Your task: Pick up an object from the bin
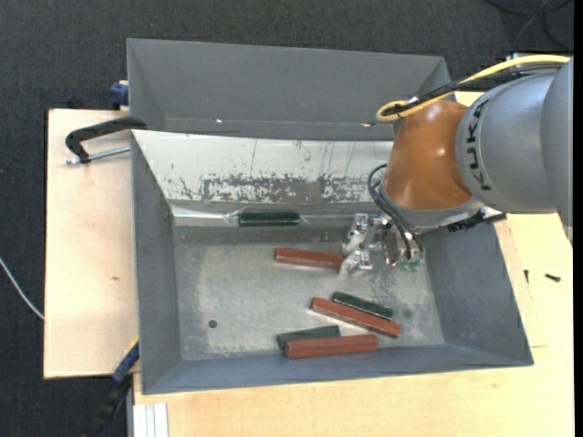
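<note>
Claw reads as a small tangle of bright metal under the orange cover. I cannot tell whether it is released or clenched, and the cover hides the wrist above it. The claw sits at the right end of a red-brown bar lying flat mid-floor in the bin. The two meet in my view, but I cannot say whether the bar is gripped or merely touched.

Arm comes in from the right over the rim, cut off by the frame edge, with the wrist pointing down into the bin's right half.

Just in front of the claw lie a slanted green bar and, beside it, a slanted red bar. Nearer the front wall lies the front pair, one green and one red. The back green bar lies against the back wall, well apart.
</note>
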`<state>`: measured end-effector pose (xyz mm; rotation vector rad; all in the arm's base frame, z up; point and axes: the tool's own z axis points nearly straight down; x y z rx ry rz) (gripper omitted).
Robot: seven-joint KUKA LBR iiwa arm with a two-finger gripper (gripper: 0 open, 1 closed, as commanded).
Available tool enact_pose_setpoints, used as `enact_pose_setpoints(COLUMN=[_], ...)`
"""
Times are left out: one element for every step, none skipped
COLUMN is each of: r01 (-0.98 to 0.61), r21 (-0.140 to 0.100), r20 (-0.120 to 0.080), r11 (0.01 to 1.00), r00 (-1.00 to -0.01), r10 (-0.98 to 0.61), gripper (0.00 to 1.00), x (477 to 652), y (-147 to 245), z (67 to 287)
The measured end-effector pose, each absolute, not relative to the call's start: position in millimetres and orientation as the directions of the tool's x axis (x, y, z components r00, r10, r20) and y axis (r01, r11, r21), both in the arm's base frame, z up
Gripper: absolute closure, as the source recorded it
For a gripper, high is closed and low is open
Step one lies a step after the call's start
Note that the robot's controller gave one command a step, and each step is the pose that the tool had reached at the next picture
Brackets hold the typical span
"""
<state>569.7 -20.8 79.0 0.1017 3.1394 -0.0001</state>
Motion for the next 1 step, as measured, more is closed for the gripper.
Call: enact_pose_setpoints(r01=[0.061], r21=[0.001], r20=[-0.01], r11=[0.998], r00=[-0.998], r10=[0.061], gripper=[1.0], x=[560.8], y=[-19.0], z=[238.9])
